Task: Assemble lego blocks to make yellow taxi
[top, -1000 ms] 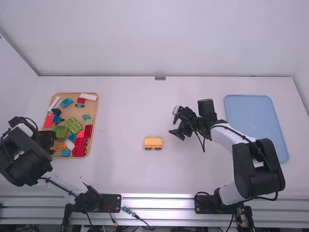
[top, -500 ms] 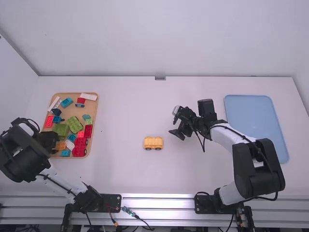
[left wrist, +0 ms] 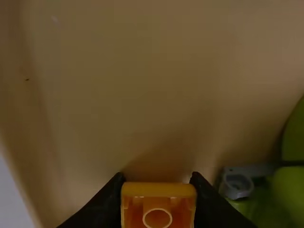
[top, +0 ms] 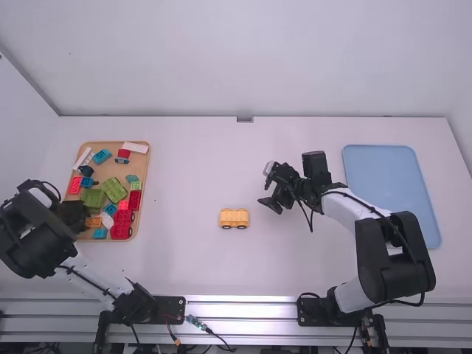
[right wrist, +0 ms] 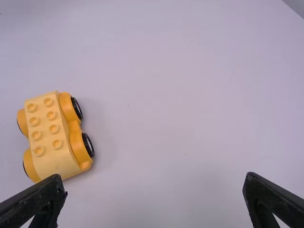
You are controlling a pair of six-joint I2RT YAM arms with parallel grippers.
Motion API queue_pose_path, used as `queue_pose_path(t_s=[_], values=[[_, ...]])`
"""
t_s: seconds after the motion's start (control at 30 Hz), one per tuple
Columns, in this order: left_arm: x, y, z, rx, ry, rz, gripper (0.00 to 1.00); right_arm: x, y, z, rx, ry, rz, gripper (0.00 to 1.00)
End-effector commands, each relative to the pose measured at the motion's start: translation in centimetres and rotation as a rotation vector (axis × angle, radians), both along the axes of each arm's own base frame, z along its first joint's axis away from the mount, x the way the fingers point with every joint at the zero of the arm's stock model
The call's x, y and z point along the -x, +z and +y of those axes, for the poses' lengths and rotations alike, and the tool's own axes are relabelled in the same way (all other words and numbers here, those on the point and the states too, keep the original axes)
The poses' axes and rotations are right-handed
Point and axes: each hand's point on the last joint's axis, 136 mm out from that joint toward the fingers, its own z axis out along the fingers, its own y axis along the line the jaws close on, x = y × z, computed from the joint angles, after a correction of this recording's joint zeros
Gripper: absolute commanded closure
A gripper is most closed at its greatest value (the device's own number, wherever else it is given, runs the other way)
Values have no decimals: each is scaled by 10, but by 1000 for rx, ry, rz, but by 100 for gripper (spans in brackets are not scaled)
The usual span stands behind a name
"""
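White table [top: 192, 273]. Left gripper [left wrist: 156, 177] clamped on orange block [left wrist: 158, 190], at wooden tray [top: 118, 171]; crowding green piece [left wrist: 289, 190] could snag lift-out, twist grip. Yellow wheeled base [top: 234, 217] mid-table, unheld, may roll if pushed. Right gripper [right wrist: 154, 178] spread, empty.

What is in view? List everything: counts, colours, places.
Wheeled Lego car base: one, yellow, mid-table.
Lego brick: one, orange, between the left gripper's fingers.
Other Lego pieces: many, overlapping, no sure count; red, green, blue, white; in the tan tray.
Tan tray: one, table's left side.
Blue tray: one, table's right side.
Table: one, white.
Wall: white, beyond the table.
Arms: two, white and black, based at the near edge.
Grippers: two, black; left at the tan tray, right open beyond the car base's right.
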Motion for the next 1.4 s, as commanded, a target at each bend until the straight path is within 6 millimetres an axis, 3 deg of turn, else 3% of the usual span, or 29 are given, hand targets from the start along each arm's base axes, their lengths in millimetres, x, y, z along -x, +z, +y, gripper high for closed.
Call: queue_pose_path(t_s=[0.0, 0.33, 0.47, 0.57, 0.73, 0.9, 1.0, 1.07, 1.2, 1.3, 1.37], values=[[1, -5, -5, 18, -12, 6, 68, -3, 13, 2, -13, 5, -31, 1], [-10, -1, -10, 61, -10, -65, 70, -3, 14, 3, -14, 5, -34, 1], [-12, 4, -10, 74, -8, -74, 84, -3, 14, 3, -15, 6, -34, 1], [-14, 19, -8, 86, -8, -63, 98, -5, 17, 4, -32, -13, -25, 1], [-20, 46, -1, 74, -18, -78, 98, -14, 25, 6, -87, -81, 10, 1], [-42, 83, -4, 18, -152, -234, 98, -11, 46, 18, -194, -56, 71, 1], [-63, 109, -23, -41, -298, -378, 99, -8, 69, 30, -297, -29, 151, 1], [-67, 117, -31, -76, -327, -405, 99, -6, 78, 34, -337, -18, 182, 1], [-91, 153, -76, -201, -558, -578, 99, 3, 104, 44, -442, 58, 255, 1], [-113, 189, -142, -272, -817, -779, 99, 16, 128, 51, -540, 151, 315, 1], [-118, 198, -168, -299, -902, -835, 99, 21, 137, 53, -574, 185, 344, 1]])
